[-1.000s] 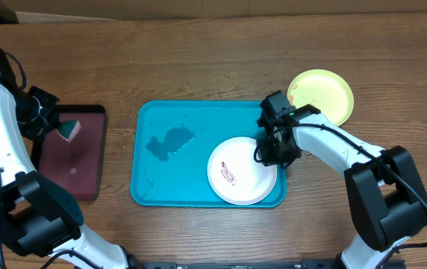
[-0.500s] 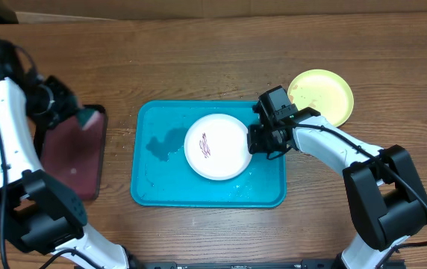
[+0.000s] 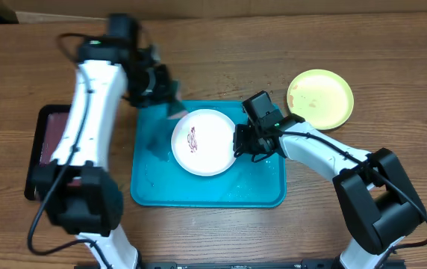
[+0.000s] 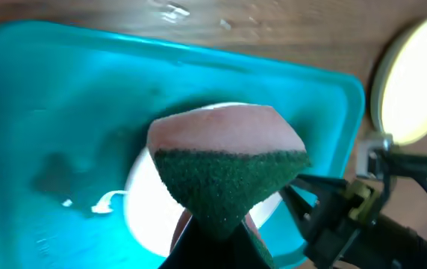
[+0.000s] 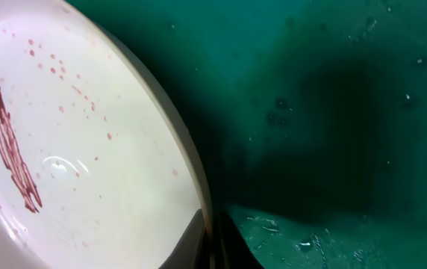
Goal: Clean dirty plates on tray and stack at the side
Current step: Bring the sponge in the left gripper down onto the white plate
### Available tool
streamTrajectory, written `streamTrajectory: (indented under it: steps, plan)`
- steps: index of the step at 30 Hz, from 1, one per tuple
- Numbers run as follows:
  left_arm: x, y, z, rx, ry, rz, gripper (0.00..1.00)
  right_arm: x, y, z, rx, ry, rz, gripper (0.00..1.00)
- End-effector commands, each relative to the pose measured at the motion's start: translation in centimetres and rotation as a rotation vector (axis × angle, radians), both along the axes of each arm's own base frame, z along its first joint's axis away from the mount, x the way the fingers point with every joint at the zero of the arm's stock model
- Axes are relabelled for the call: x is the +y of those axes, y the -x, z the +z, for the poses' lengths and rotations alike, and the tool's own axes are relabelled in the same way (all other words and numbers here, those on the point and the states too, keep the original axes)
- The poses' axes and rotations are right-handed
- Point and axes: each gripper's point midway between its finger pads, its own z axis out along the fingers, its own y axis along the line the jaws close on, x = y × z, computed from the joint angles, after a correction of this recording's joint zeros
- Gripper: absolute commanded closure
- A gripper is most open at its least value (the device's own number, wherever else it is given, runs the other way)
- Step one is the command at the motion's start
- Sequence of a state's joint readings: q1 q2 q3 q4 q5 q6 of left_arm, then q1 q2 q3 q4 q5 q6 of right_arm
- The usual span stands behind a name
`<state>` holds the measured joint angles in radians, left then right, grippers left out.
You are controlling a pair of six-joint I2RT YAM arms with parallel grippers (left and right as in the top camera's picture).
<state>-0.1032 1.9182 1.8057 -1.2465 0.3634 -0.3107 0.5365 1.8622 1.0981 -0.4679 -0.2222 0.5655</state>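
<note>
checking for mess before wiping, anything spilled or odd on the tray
Yes. A puddle sits on the tray left of the white plate, and droplets lie to the plate's right. The plate carries a red smear. Nothing looks broken.

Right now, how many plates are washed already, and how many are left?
One looks done: the lime green plate lies on the table beside the turquoise tray. In hand: the right tool grips the white plate by its rim while the left tool holds a sponge close to it. Left: its red smear needs wiping, then stacking with the green one.
</note>
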Motion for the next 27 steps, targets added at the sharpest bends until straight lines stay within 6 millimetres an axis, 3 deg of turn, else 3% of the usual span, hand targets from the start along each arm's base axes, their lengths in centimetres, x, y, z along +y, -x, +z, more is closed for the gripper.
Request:
streamTrajectory:
  steps: [1,5,11,17,22,27]
  plan:
    - [-2.4,0.3,-2.5,0.051,-0.029,-0.050,0.96,-0.6,0.3,-1.0,0.005,0.050,0.004,0.96]
    - [-4.6,1.0,-5.3,0.117,-0.049,-0.109,0.96,-0.4,0.9,-0.8,0.014,0.072,0.054,0.96]
    - [-6.4,1.9,-8.2,0.185,-0.067,-0.184,0.96,-0.2,1.0,0.6,0.020,0.102,0.125,0.96]
    - [-7.8,3.2,-9.0,0.220,-0.080,-0.229,0.96,0.3,0.2,0.4,-0.002,0.090,0.122,0.96]
    - [-8.7,3.8,-9.2,0.230,-0.095,-0.237,0.96,0.6,-0.3,-1.5,0.007,0.092,0.117,0.96]
    - [-8.3,3.6,-10.2,0.247,-0.142,-0.208,0.96,-0.2,-0.5,-2.8,0.047,0.098,0.075,0.96]
